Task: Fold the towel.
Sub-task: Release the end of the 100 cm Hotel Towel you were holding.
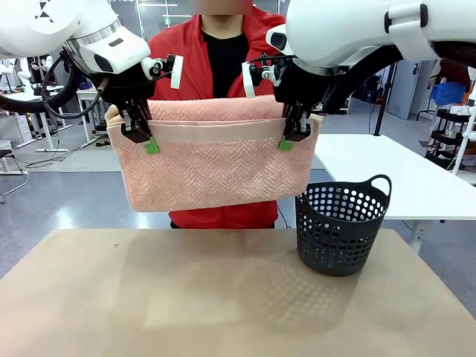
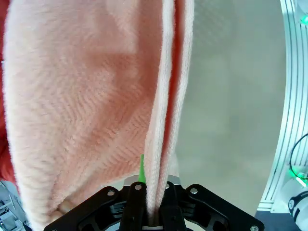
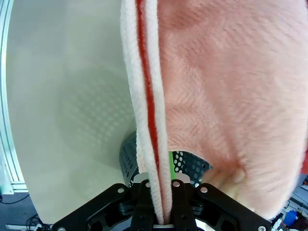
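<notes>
Front view: towel (image 1: 216, 167) hangs mid-frame above the table (image 1: 149, 297), left gripper (image 1: 149, 141) and right gripper (image 1: 287, 140) both clamped on its upper edge, so I'd lower both ends level and drape it evenly.

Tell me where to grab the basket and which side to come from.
Take the loop handle on the right rim of the basket, coming down from above. The basket stands upright on the table with its mouth facing up, and the handle rises clear of the rim, so it looks thin enough for two fingers to close across. The perforated wall is wide and curved, probably a poorer hold.
</notes>
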Robot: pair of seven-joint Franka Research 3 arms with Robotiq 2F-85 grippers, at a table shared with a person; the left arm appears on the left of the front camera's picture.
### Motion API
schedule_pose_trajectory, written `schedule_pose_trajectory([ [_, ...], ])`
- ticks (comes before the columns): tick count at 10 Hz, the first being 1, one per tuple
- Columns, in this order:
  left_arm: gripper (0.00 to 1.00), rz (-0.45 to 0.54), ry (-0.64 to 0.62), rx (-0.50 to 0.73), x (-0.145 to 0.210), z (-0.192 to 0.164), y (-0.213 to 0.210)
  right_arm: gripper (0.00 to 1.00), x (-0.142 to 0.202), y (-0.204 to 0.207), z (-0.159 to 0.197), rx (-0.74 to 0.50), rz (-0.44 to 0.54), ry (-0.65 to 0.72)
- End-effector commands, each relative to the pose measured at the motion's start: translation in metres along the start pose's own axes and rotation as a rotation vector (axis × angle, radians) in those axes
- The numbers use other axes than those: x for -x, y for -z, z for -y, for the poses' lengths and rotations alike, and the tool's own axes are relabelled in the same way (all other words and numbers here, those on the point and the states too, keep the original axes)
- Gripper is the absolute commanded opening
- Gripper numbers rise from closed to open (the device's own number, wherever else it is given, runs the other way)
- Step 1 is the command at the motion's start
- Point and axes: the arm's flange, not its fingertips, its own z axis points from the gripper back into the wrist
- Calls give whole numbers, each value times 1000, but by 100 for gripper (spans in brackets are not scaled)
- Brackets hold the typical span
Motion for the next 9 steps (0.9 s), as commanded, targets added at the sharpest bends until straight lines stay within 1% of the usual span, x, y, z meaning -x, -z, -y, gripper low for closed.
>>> schedule_pose_trajectory([
  [1, 0, -3, 3, -6, 0, -2, -2, 0, 1, -1, 0, 2, -4, -1],
  [9, 0, -3, 3, -6, 0, -2, -2, 0, 1, -1, 0, 2, -4, -1],
])
